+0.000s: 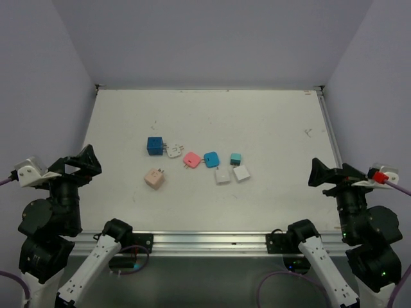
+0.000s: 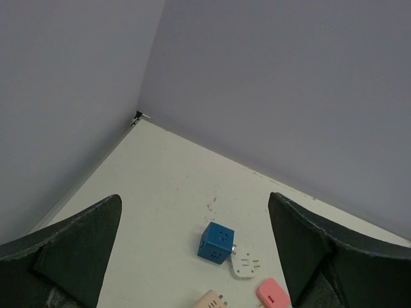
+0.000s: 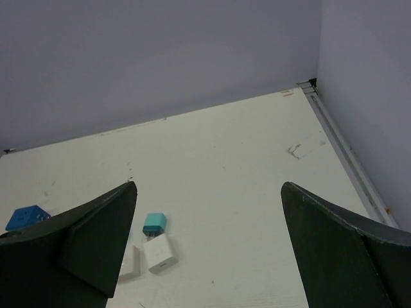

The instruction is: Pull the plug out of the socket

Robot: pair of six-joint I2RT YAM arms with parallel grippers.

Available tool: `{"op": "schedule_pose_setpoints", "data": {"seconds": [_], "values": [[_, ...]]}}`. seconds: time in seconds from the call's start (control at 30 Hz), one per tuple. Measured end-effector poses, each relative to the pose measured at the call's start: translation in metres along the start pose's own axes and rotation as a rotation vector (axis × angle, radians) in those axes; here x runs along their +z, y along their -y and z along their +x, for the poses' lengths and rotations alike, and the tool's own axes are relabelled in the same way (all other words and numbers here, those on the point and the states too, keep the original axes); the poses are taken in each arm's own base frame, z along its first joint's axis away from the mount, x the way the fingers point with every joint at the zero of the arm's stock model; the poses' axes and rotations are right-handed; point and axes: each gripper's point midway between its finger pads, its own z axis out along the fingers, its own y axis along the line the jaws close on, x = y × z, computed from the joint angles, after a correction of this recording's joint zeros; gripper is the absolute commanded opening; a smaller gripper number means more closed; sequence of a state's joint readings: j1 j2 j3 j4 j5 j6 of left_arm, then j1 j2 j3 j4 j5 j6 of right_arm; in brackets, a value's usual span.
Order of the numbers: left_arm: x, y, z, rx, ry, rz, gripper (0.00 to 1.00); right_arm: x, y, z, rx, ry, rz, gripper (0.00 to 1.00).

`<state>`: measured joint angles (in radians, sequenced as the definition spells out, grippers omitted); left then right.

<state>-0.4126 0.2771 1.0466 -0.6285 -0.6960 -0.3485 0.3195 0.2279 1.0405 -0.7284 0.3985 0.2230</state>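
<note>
Nothing started: left gripper (image 1: 90, 163) and right gripper (image 1: 318, 173) parked at the tabletop (image 1: 270, 122) sides, jaws wide apart, empty. Next, likely: pin blue socket cube (image 1: 154, 146), pinch white plug (image 1: 173, 152), pull apart.

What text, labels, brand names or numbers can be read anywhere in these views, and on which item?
No readable text in any view.
The blue cube socket, white plug, pink adapter, peach adapter and teal adapter show no legible print; any markings are too small to read.
</note>
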Motion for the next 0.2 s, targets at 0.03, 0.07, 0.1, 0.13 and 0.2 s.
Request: {"op": "schedule_pose_setpoints", "data": {"seconds": [0.03, 0.07, 0.1, 0.13, 0.2], "values": [[0.0000, 0.0001, -0.0002, 0.000, 0.001, 0.000, 1.00, 0.0006, -0.0002, 0.0007, 0.000, -0.001, 0.000, 0.99], [0.0001, 0.0002, -0.0002, -0.001, 0.001, 0.000, 1.00, 0.0012, -0.0003, 0.0016, -0.001, -0.002, 0.000, 0.99], [0.0004, 0.0005, -0.0001, -0.002, 0.002, 0.001, 0.99, 0.0016, -0.0003, 0.0025, -0.001, -0.004, 0.000, 0.99], [0.0009, 0.0006, 0.0008, -0.001, 0.001, 0.001, 1.00, 0.0022, -0.0005, 0.0040, -0.003, -0.008, -0.001, 0.99], [0.0020, 0.0009, 0.0039, 0.003, -0.004, 0.001, 1.00, 0.0030, -0.0009, 0.0065, -0.005, -0.014, -0.003, 0.99]]}}
